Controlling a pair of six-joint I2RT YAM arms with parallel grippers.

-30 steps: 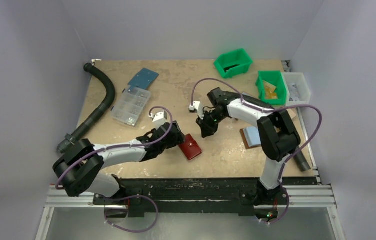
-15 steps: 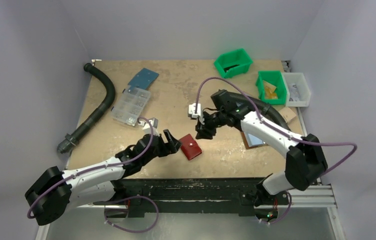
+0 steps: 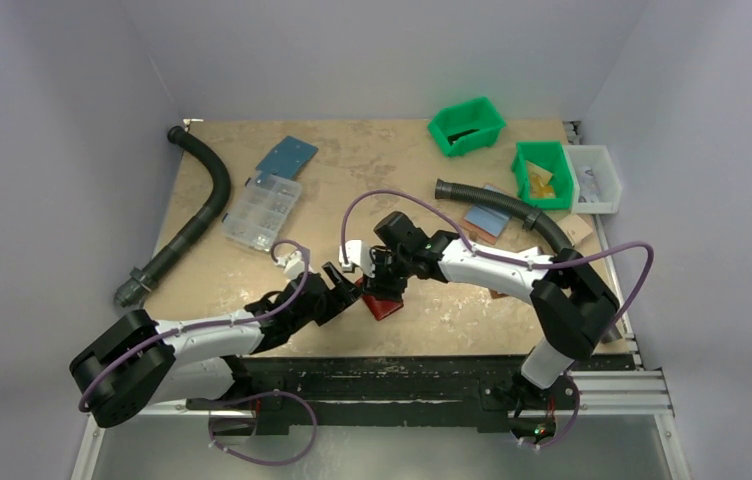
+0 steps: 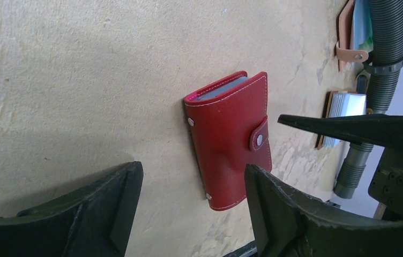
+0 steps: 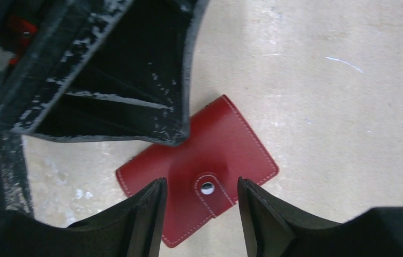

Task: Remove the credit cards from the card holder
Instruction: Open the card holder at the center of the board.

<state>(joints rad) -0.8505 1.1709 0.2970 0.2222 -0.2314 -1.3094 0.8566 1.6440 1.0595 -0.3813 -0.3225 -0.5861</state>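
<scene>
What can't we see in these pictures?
- Cards: tucked inside the shut card holder; left wrist view shows only a pale edge.
- Card holder, top view: mostly covered by the right gripper.
- Part of one holder edge, right wrist view: hidden behind the left gripper.
- Green bins' contents, top view: too small.

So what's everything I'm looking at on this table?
card holder: one, red, near centre
bins: two, green, far right
tray: one, white, right edge
box: one, clear, left
sheet: one, blue, behind box
hoses: two, black, left and right
folders: two, brown, right
table: one, tan, underneath
arms: two, white-black, near edge
left fingers: two, black, open left of holder
right fingers: two, black, open above holder
</scene>
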